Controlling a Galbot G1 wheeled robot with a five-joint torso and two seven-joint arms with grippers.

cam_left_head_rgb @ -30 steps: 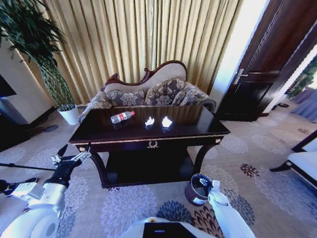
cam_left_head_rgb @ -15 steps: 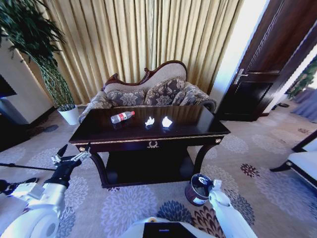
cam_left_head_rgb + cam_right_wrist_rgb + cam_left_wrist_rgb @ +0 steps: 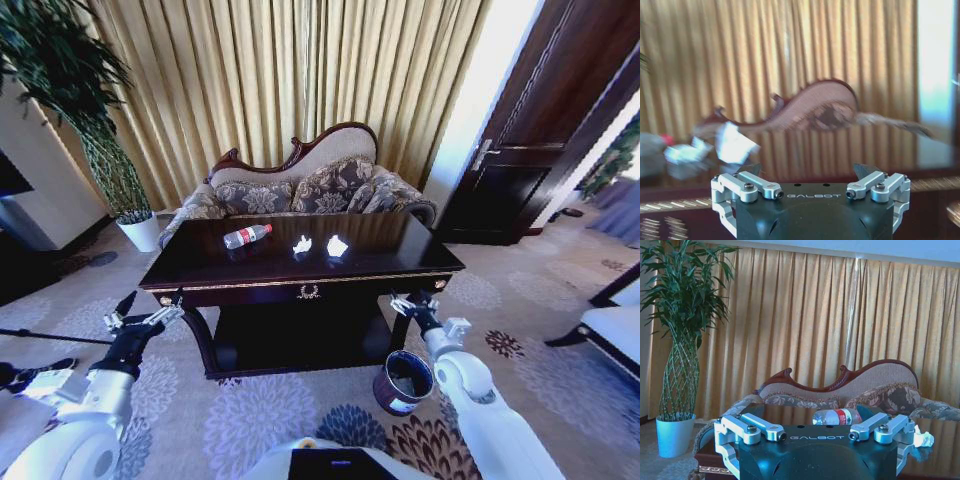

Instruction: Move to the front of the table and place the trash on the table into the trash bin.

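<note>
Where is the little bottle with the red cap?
In the head view the bottle lies on its side on the table, toward the robot's left, with two paper wads beside it.

My left gripper point(image 3: 148, 316) is held level above table height at my left with fingers spread; my right gripper point(image 3: 412, 305) is raised forward, fingers apart

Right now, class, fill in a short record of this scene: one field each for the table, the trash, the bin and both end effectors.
table: dark glossy table ahead of the robot, before a sofa
trash: bottle lying on its side; two paper wads beside it, all on the tabletop
bin: trash bin upright on the carpet near the table's front right leg
left end effector: open, above table height, off the table's front left corner
right end effector: open, above the bin, beside the front right leg
</note>
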